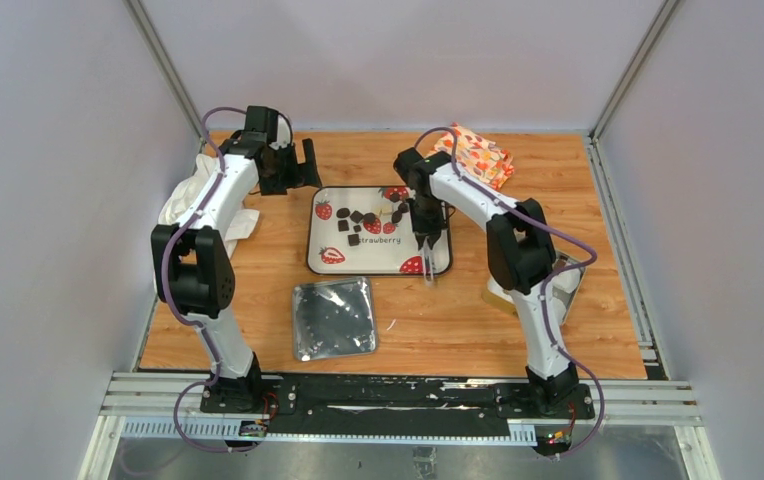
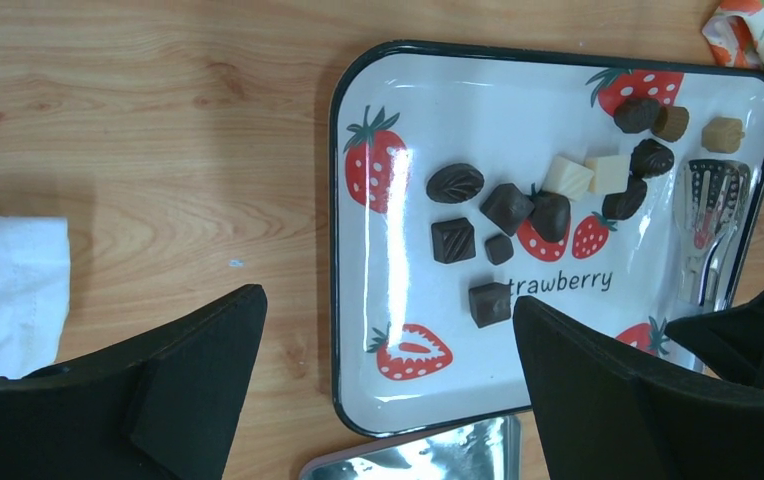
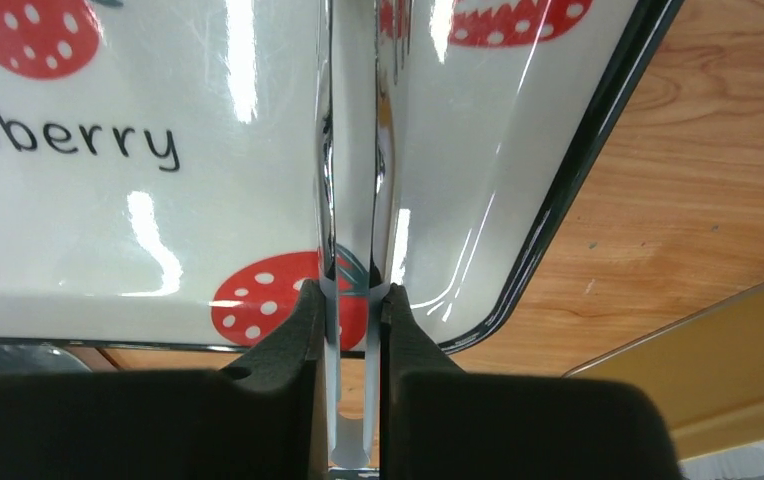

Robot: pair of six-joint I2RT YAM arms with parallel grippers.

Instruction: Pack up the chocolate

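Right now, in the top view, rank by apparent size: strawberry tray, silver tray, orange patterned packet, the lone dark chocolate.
1. strawberry tray
2. silver tray
3. orange patterned packet
4. lone dark chocolate, by far the smallest

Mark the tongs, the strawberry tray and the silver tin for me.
tongs (image 2: 713,190): left wrist view, perforated scoop end.
strawberry tray (image 2: 498,120): left wrist view, bare white floor.
silver tin (image 1: 333,318): top view, middle of its shiny floor.
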